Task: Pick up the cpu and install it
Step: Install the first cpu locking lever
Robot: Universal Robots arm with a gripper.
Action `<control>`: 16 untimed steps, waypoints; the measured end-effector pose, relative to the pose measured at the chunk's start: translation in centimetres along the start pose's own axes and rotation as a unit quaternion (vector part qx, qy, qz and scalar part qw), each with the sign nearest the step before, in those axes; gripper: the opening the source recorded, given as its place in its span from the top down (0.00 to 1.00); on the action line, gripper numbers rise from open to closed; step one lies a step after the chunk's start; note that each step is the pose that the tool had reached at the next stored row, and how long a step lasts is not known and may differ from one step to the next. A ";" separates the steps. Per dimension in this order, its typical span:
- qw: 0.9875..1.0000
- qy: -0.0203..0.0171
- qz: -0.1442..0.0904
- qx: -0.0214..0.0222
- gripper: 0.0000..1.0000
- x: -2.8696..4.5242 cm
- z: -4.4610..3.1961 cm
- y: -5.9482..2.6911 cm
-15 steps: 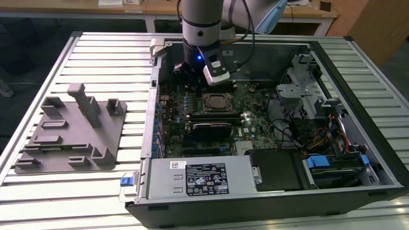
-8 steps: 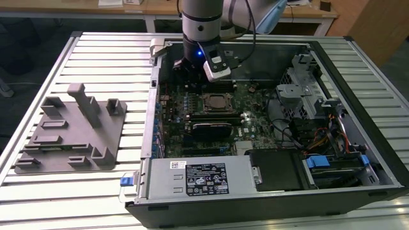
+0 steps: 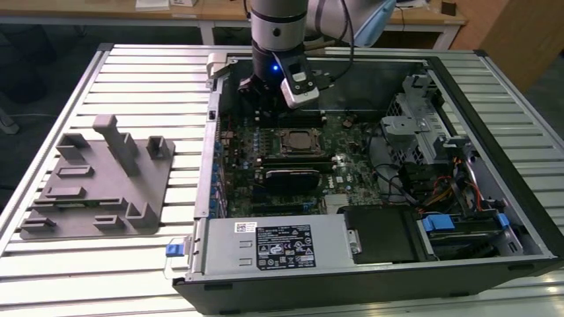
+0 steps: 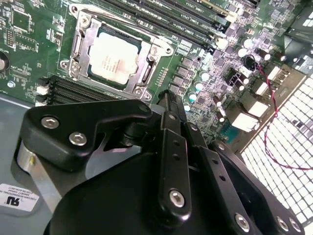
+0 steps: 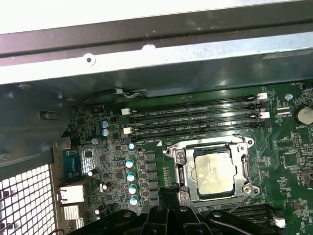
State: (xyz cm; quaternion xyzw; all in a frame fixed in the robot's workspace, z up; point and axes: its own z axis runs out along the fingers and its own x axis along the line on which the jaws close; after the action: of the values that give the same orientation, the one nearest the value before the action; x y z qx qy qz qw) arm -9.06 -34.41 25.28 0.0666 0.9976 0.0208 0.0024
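The cpu is a shiny silver square lying flat inside the metal-framed socket on the green motherboard; in the exterior view the cpu sits mid-board in the open computer case. My gripper hangs above the board, just beside the socket and apart from the chip. Its black fingers are pressed together with nothing between them. In the exterior view the gripper is over the back of the board, behind the socket. Its dark tips reach close to the socket frame.
A grey plastic tray with upright posts lies on the slatted table at the exterior view's left. Case walls, memory slots, a power supply, drive cages and cables surround the board.
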 end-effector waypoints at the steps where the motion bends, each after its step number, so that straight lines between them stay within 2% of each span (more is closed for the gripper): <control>1: 1.000 0.000 0.000 0.000 0.89 0.00 0.00 0.00; 3: 1.000 0.000 0.000 0.000 0.89 0.01 -0.03 -0.01; 4: 1.000 0.001 0.000 -0.004 0.89 0.01 -0.03 -0.01; 6: 1.000 0.002 0.000 -0.016 0.89 0.01 -0.02 -0.02; 7: 1.000 0.003 0.000 -0.020 0.89 0.01 -0.02 -0.02; 10: 1.000 0.004 0.000 -0.026 0.89 0.10 -0.02 -0.04; 13: 0.999 0.005 0.000 -0.039 0.89 0.27 -0.01 -0.07; 16: 0.999 0.006 0.000 -0.047 0.89 0.50 -0.01 -0.11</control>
State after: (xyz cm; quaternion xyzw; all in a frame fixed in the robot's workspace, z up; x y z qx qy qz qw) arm -9.57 -34.45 25.28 0.0666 0.9954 0.0685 -0.0009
